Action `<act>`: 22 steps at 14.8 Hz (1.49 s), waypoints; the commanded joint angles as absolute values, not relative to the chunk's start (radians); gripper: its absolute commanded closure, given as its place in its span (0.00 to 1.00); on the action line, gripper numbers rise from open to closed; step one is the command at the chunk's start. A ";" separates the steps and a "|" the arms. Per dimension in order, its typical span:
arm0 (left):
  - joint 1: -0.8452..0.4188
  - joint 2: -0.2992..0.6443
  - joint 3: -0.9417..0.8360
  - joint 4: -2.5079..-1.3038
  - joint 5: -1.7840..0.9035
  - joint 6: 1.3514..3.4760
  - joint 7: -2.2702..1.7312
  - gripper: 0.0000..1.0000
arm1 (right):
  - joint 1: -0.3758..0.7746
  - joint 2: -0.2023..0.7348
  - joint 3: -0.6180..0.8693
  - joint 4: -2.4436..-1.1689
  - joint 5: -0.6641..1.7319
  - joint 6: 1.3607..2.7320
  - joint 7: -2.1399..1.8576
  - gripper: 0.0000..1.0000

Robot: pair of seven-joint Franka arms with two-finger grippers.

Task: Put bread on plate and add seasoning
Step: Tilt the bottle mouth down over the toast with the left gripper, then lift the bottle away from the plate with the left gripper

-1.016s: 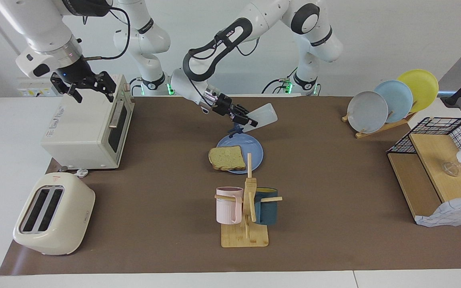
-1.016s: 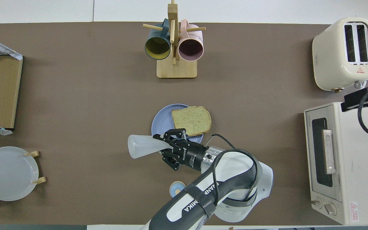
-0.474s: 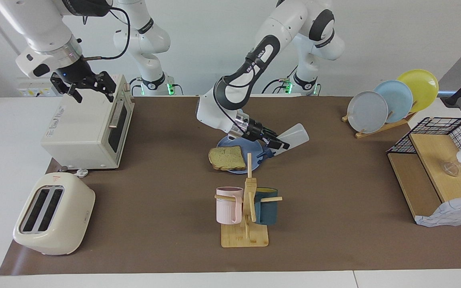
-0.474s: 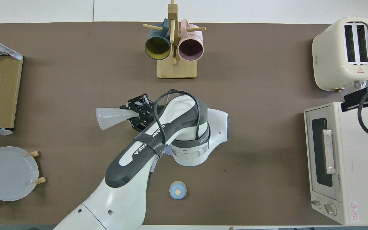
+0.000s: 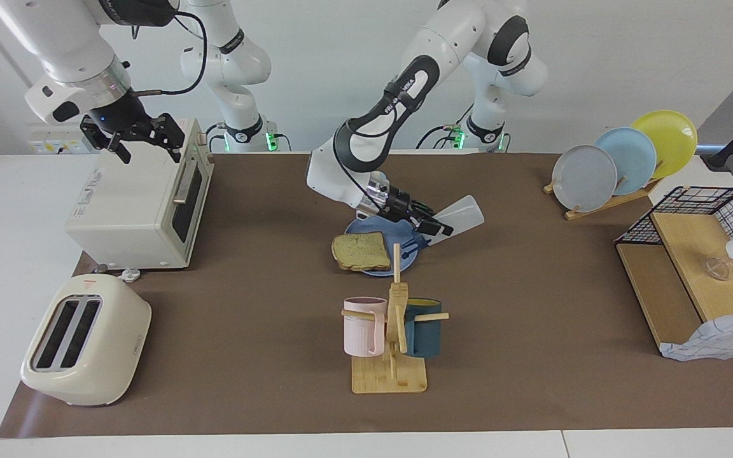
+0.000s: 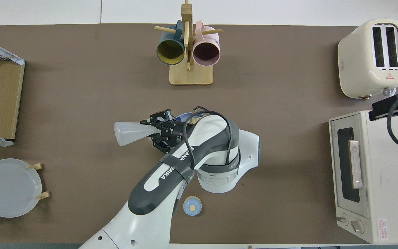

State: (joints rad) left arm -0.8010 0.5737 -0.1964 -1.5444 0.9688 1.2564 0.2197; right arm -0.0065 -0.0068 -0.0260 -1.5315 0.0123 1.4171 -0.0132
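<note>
The bread [image 5: 360,251] lies flat on the round blue plate [image 5: 384,228] in the middle of the table, overhanging the rim toward the right arm's end. My left gripper [image 5: 438,227] is shut on the seasoning [image 5: 462,215], a translucent white bottle. The bottle is tilted steeply, its dark blue cap [image 5: 412,245] pointing down over the plate's rim toward the left arm's end. In the overhead view the left arm hides the bread and most of the plate [image 6: 184,116], and the seasoning [image 6: 130,133] sticks out of the left gripper [image 6: 149,133]. My right gripper [image 5: 144,147] waits open above the toaster oven.
A white toaster oven [image 5: 144,203] and a cream toaster [image 5: 86,340] stand at the right arm's end. A mug tree [image 5: 392,331] with a pink and a dark blue mug stands farther out than the plate. A plate rack [image 5: 621,165] and wire shelf [image 5: 691,273] occupy the left arm's end. A small blue bell [image 6: 192,205] sits near the robots.
The left arm carried the tilted bottle from the plate's robot-side edge across to its edge at the left arm's end, then drew back slightly toward the plate. The right arm stayed still.
</note>
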 commanded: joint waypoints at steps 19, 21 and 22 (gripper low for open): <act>-0.727 0.591 -0.169 -1.505 0.951 1.307 0.219 0.78 | -0.015 -0.029 -0.023 -1.560 0.009 1.434 -0.040 0.00; -0.694 0.578 -0.161 -1.506 0.942 1.330 0.215 0.78 | -0.015 -0.029 -0.023 -1.560 0.009 1.434 -0.040 0.00; -0.674 0.559 -0.163 -1.506 0.936 1.348 0.213 0.78 | -0.015 -0.029 -0.023 -1.560 0.009 1.434 -0.040 0.00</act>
